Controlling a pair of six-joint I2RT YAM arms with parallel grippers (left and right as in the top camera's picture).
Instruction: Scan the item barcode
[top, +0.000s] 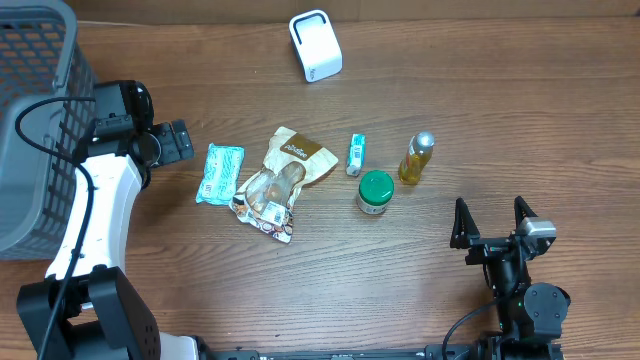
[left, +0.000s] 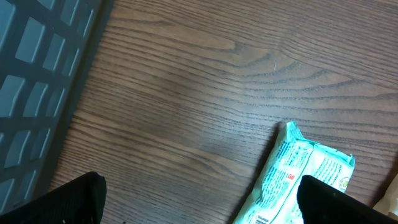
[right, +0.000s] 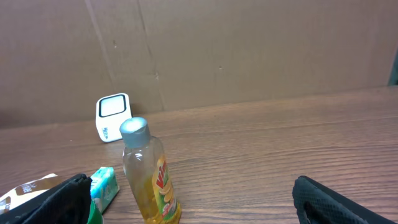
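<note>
A white barcode scanner stands at the table's far edge, also small in the right wrist view as the scanner. Several items lie mid-table: a teal packet, a brown snack bag, a small teal box, a green-lidded jar and a yellow liquid bottle. My left gripper hovers open just left of the teal packet, one finger over its edge. My right gripper stands open near the front, right of the bottle, holding nothing.
A grey mesh basket fills the far left, its wall close beside the left gripper. Cardboard panels back the table in the right wrist view. The teal box sits just left of the bottle.
</note>
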